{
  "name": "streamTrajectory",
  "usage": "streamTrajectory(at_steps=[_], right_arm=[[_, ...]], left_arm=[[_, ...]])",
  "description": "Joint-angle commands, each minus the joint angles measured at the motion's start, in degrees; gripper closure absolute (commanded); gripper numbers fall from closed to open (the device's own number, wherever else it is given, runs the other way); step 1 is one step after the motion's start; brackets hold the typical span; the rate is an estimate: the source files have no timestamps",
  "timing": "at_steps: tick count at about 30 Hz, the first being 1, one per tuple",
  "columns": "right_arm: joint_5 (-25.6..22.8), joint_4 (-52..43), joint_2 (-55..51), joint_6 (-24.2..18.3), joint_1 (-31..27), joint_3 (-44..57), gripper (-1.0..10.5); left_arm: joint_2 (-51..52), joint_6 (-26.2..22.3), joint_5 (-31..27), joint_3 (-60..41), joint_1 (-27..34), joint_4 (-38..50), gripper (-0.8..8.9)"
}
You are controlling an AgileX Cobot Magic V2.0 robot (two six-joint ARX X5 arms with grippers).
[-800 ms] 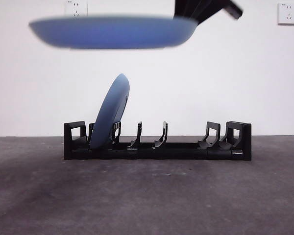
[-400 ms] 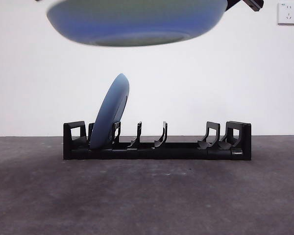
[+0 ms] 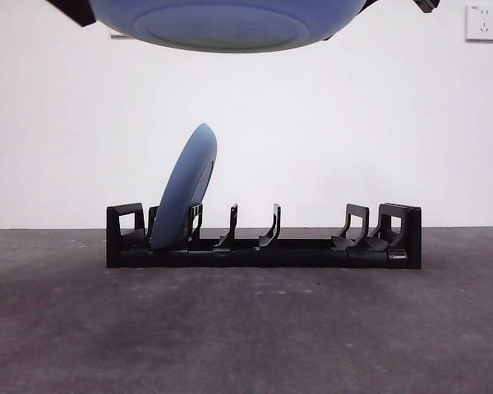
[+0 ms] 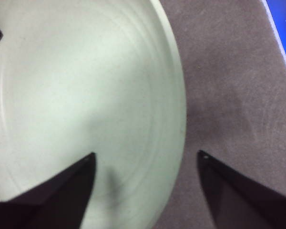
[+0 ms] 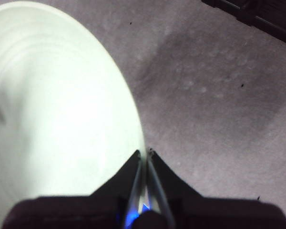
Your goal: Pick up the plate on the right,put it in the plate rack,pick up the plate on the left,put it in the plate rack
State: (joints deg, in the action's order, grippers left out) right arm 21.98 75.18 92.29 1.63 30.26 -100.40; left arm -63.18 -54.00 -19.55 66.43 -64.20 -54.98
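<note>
The right gripper (image 5: pixel 144 155) has its 2 jaws pinched tight on the rim of the plate (image 5: pixel 62 109), the thin edge sandwiched between them. The left gripper (image 4: pixel 145 160) stands wide open at the opposite rim, 1 jaw over the pale inner face and the other out over the bare table (image 4: pixel 238 95); whether that jaw touches the plate I cannot tell. From the front the plate hangs high, blue underside toward the camera, well above the rack (image 3: pixel 263 246). In the rack a 2nd plate (image 3: pixel 185 193) already leans between the prongs at one end, and the other slots stand free. To my eye the held plate is stiff and smooth, probably glazed or hard plastic, so it will not flex but could slide in a 1-point pinch, and it would likely chip or crack if dropped from that height. A hold at the rim looks like the only sensible purchase, since the face offers nothing to grip. Lowering it edge-first into a slot will call for tilting it upright while keeping clear of the plate already standing there.
</note>
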Motion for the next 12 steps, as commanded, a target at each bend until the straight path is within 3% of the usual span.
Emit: streamTrajectory(at_steps=[1, 3, 12], right_arm=[[0.57, 0.0, 0.0, -0.52, -0.02, -0.37, 9.6], [0.57, -0.02, 0.0, -0.52, 0.0, -0.37, 9.6], [0.52, -0.2, 0.0, -0.57, -0.02, -0.37, 9.6]], left_arm=[[0.02, 0.02, 0.09, 0.15, -0.13, 0.42, 7.8], [0.02, 0.9, 0.09, 0.15, -0.13, 0.42, 8.22], [0.02, 1.49, 2.47, 0.15, -0.15, -0.22, 8.22]])
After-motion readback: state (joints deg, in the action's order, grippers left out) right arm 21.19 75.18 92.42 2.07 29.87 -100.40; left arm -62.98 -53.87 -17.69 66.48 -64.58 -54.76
